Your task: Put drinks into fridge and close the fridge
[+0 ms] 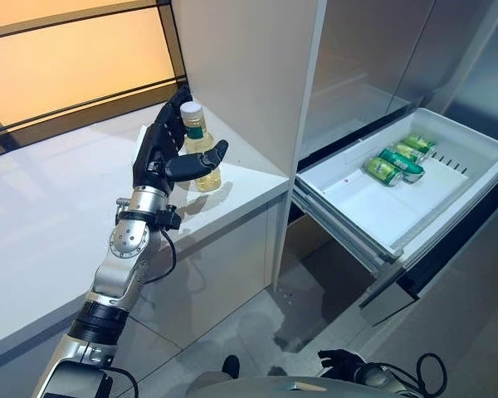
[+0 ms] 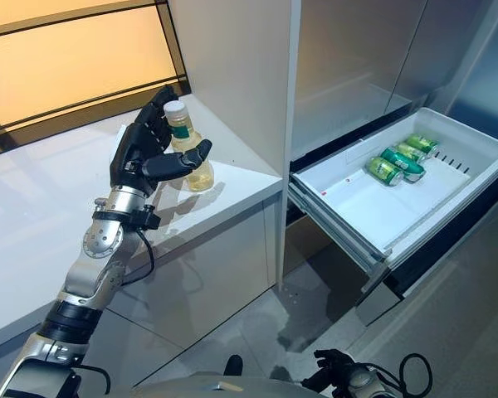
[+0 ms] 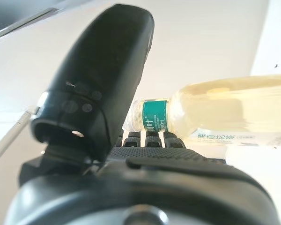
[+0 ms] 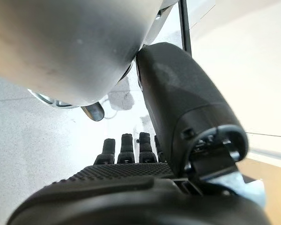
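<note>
A clear bottle (image 1: 197, 139) of pale yellow drink, with a white cap and a green label, stands upright on the white counter (image 1: 50, 215) near its right end. My left hand (image 1: 156, 153) is at the bottle, open: straight fingers rise behind it and the thumb crosses in front. In the left wrist view the bottle (image 3: 215, 110) lies just past the fingers (image 3: 152, 138). The white fridge drawer (image 1: 373, 211) is pulled out at the right, with several green cans (image 1: 401, 160) at its far end. My right hand (image 1: 342, 361) hangs low by the floor, open and holding nothing.
A tall white cabinet panel (image 1: 249, 75) rises just right of the bottle, between the counter and the fridge. The grey fridge body (image 1: 357, 58) stands above the drawer. Grey floor (image 1: 257, 323) lies below the counter edge and drawer.
</note>
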You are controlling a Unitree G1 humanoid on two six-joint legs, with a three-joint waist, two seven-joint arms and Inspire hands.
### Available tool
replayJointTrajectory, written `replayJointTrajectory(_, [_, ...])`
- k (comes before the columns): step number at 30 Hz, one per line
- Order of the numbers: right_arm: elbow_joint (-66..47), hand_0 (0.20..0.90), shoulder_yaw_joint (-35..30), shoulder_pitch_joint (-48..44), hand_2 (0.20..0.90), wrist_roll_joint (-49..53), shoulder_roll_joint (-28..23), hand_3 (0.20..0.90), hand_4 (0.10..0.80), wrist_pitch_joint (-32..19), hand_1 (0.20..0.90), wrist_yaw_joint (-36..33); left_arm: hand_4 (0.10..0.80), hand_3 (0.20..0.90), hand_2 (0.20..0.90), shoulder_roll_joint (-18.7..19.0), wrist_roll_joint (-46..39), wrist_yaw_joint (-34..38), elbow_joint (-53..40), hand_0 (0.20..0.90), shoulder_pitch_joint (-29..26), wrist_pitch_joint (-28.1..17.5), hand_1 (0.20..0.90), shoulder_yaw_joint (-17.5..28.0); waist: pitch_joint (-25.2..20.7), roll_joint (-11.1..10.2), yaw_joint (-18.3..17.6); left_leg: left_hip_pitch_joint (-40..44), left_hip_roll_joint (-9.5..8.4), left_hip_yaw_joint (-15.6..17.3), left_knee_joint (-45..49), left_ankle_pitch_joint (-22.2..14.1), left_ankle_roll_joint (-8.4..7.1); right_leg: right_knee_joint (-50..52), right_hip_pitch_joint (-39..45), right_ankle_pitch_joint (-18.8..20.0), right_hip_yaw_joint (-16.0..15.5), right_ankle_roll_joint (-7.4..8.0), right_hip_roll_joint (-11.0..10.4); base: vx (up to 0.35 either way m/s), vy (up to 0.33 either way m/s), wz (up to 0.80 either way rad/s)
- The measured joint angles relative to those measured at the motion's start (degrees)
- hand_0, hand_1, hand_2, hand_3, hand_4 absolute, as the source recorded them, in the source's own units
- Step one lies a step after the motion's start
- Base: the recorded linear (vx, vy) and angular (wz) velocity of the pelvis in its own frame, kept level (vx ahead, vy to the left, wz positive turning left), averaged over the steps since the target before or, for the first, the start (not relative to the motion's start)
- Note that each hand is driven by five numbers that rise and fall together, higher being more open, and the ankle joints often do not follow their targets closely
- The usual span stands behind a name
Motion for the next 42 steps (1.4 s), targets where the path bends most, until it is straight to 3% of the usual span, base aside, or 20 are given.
replayJointTrajectory(13, [-0.76, 0.900, -0.07, -0.10, 0.900, -0.01, -0.04, 0.900, 0.800, 0.02, 0.900, 0.09, 0.800, 0.900, 0.900, 0.03, 2.21, 5.63, 7.55, 0.900, -0.45, 5.76, 0.900, -0.01, -0.04, 0.00, -2.30, 0.96, 0.34, 1.66, 0.02, -0.45, 0.01, 0.23, -0.01, 0.16, 1.65, -0.22, 0.06, 0.023, 0.005, -0.07])
replayJointTrajectory(23, [-0.95, 0.900, -0.09, 0.04, 0.900, 0.00, -0.06, 0.900, 0.800, 0.10, 0.900, 0.07, 0.800, 0.900, 0.900, 0.11, 2.15, 8.04, 8.56, 0.900, -0.59, 6.67, 0.900, 0.00, -0.06, -0.05, -2.86, 1.84, 0.78, 2.98, -0.02, -0.78, -0.18, 0.38, 0.06, 0.08, 3.13, -0.12, 0.32, 0.021, 0.003, -0.07])
replayJointTrajectory(24, [-0.96, 0.900, -0.09, 0.04, 0.900, -0.01, -0.06, 0.900, 0.800, 0.09, 0.900, 0.07, 0.748, 0.848, 0.855, 0.13, 2.13, 8.04, 8.57, 0.855, -0.59, 6.67, 0.855, 0.00, -0.07, -0.06, -2.89, 1.84, 0.78, 3.00, -0.02, -0.79, -0.17, 0.41, 0.05, 0.08, 3.14, -0.11, 0.30, 0.000, 0.000, 0.00])
replayJointTrajectory(25, [-0.96, 0.900, -0.08, 0.03, 0.900, -0.01, -0.05, 0.900, 0.800, 0.09, 0.900, 0.07, 0.336, 0.436, 0.502, 0.14, 1.97, 8.02, 8.57, 0.502, -0.59, 6.67, 0.502, 0.00, -0.08, -0.08, -2.90, 1.86, 0.77, 3.03, -0.02, -0.80, -0.15, 0.44, 0.04, 0.08, 3.18, -0.11, 0.29, 0.000, 0.000, 0.00])
replayJointTrajectory(26, [-0.96, 0.900, -0.08, 0.05, 0.900, -0.01, -0.04, 0.900, 0.800, 0.09, 0.900, 0.07, 0.251, 0.351, 0.429, 0.14, 1.48, 7.98, 8.57, 0.429, -0.59, 6.64, 0.429, 0.00, -0.09, -0.11, -2.93, 1.89, 0.77, 3.08, -0.02, -0.81, -0.14, 0.46, 0.00, 0.09, 3.23, -0.13, 0.27, 0.000, 0.000, 0.00])
replayJointTrajectory(27, [-0.96, 0.900, -0.08, 0.05, 0.900, -0.01, -0.04, 0.900, 0.800, 0.08, 0.900, 0.07, 0.226, 0.326, 0.408, 0.14, 0.31, 7.95, 8.57, 0.408, -0.61, 6.56, 0.408, 0.02, -0.10, -0.12, -2.94, 1.91, 0.78, 3.12, -0.01, -0.81, -0.14, 0.49, -0.01, 0.10, 3.28, -0.14, 0.28, 0.000, 0.000, 0.00])
replayJointTrajectory(28, [-0.97, 0.900, -0.08, 0.05, 0.900, -0.01, -0.03, 0.900, 0.800, 0.06, 0.900, 0.07, 0.322, 0.422, 0.491, 0.13, -1.47, 7.96, 8.57, 0.491, -0.64, 6.30, 0.491, 0.14, -0.11, -0.15, -2.99, 1.91, 0.79, 3.17, -0.01, -0.81, -0.14, 0.53, -0.06, 0.10, 3.35, -0.14, 0.28, 0.016, -0.003, -0.03])
replayJointTrajectory(29, [-0.99, 0.900, -0.09, 0.05, 0.900, -0.01, -0.03, 0.900, 0.800, 0.05, 0.900, 0.07, 0.800, 0.900, 0.900, 0.08, -2.60, 7.96, 8.57, 0.900, -0.64, 5.99, 0.900, 0.23, -0.10, -0.17, -2.99, 1.91, 0.80, 3.23, -0.01, -0.81, -0.14, 0.57, -0.11, 0.10, 3.42, -0.14, 0.28, 0.010, -0.001, -0.03])
replayJointTrajectory(42, [-1.15, 0.900, -0.09, 0.11, 0.900, -0.03, 0.05, 0.900, 0.800, 0.00, 0.900, 0.07, 0.800, 0.900, 0.900, -0.31, -3.19, 7.85, 8.57, 0.900, -0.64, 3.67, 0.900, 0.24, -0.14, -0.42, -3.34, 2.51, 0.88, 4.26, -0.03, -0.93, 0.01, 1.01, -0.21, 0.08, 4.47, -0.10, 0.21, 0.009, -0.001, -0.04])
